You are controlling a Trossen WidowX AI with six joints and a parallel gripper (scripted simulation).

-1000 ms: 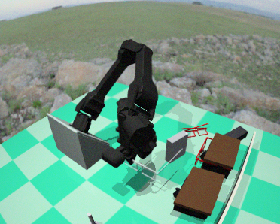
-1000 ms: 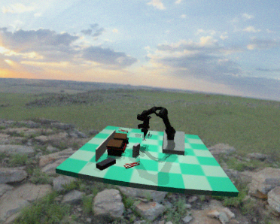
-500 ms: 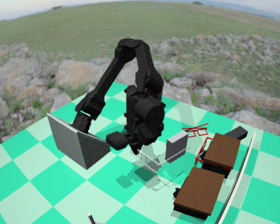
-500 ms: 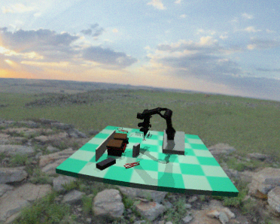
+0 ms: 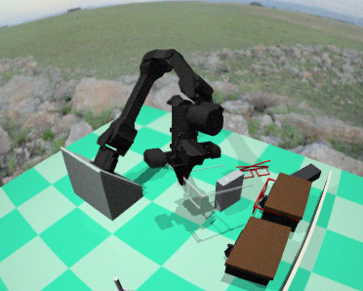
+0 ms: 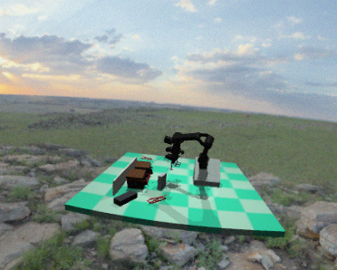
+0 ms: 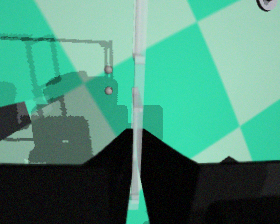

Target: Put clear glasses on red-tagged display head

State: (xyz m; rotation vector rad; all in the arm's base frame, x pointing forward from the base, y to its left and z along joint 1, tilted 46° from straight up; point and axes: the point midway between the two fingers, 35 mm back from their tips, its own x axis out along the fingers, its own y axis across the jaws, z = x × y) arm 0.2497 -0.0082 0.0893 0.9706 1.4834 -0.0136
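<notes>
The clear glasses (image 5: 198,200) (image 7: 139,30) are raised above the table, with their temples reaching toward the heads in the top view. My gripper (image 5: 184,182) (image 6: 171,162) (image 7: 134,135) is shut on their front frame, which runs upright through the wrist view. The nearer brown-topped head (image 5: 259,246) (image 6: 143,165) shows no glasses. The other brown-topped head (image 5: 288,194) (image 6: 137,174) has a red frame (image 5: 257,202) at its face side. I cannot make out a red tag on either head; their faces are mostly hidden under the brown tops.
A grey upright block (image 5: 228,192) (image 6: 161,181) stands between my gripper and the red-framed head. Red glasses (image 5: 257,170) (image 6: 157,199) lie on the table. A black block (image 5: 306,173) (image 6: 125,197) and a long pale wall (image 5: 312,226) (image 6: 125,176) are near the heads.
</notes>
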